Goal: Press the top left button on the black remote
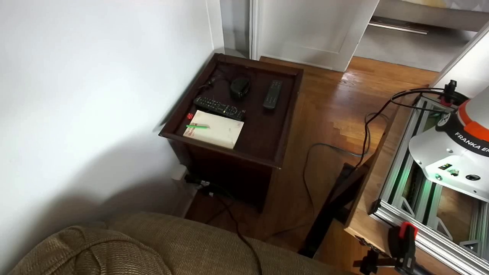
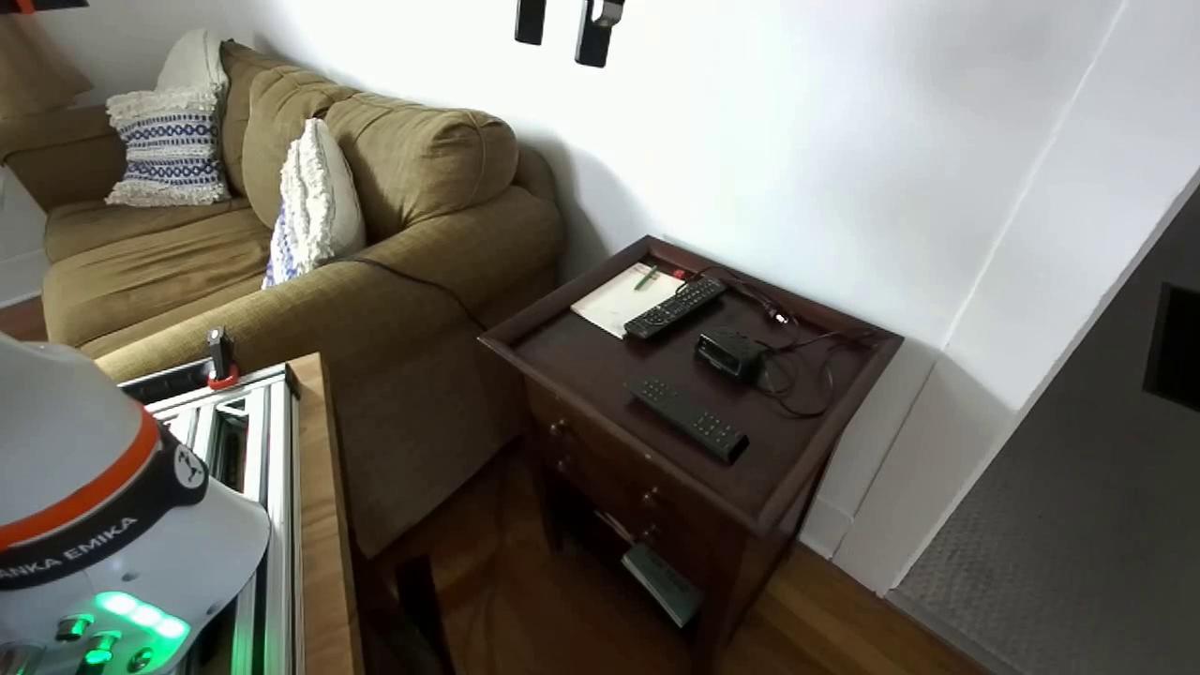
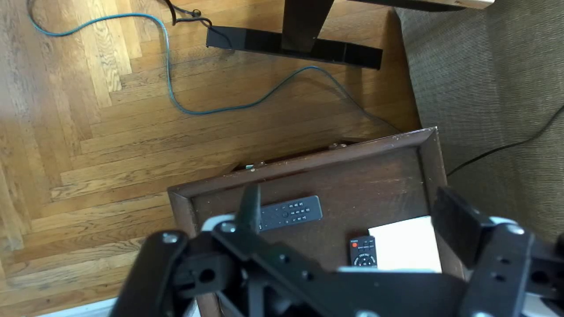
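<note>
A slim black remote (image 1: 272,94) lies alone on the dark wooden side table (image 1: 290,121). It also shows in an exterior view (image 2: 689,418) and in the wrist view (image 3: 293,213), where the left finger hides one end. A second black bar-shaped remote (image 1: 219,108) lies against the white booklet (image 1: 218,131). In the wrist view this second remote (image 3: 364,253) shows a red button at a top corner; the gripper body hides its lower part. My gripper (image 3: 354,215) is open and empty, pointing down above the table. Its fingertips (image 2: 562,33) show high up in an exterior view.
A chunky black device (image 1: 240,87) with a cable stands between the remotes and the table's back. A green pen (image 1: 198,126) lies on the booklet, with a small red cube (image 1: 190,116) beside it. The table has a raised rim (image 3: 304,160). A sofa (image 2: 450,253) and wall adjoin.
</note>
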Controlling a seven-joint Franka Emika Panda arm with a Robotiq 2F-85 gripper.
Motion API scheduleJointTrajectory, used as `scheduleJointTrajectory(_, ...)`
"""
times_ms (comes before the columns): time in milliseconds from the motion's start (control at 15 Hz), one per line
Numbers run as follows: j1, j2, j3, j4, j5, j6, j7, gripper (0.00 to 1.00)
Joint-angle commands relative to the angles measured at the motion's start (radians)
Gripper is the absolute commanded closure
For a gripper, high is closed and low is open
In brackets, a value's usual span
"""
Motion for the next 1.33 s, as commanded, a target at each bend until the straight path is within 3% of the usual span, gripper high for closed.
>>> scheduleJointTrajectory(0,0.000,0.001,0.000,0.002,0.000,-0.002,0.000,0.00)
scheduleJointTrajectory(267,0.000,0.001,0.000,0.002,0.000,-0.002,0.000,0.00)
scheduleJointTrajectory(800,-0.082,0.060,-0.050,-0.141,-0.053,0.188,0.151,0.00)
scheduleJointTrajectory(1267,-0.133,0.174,-0.072,-0.300,-0.076,0.566,0.387,0.00)
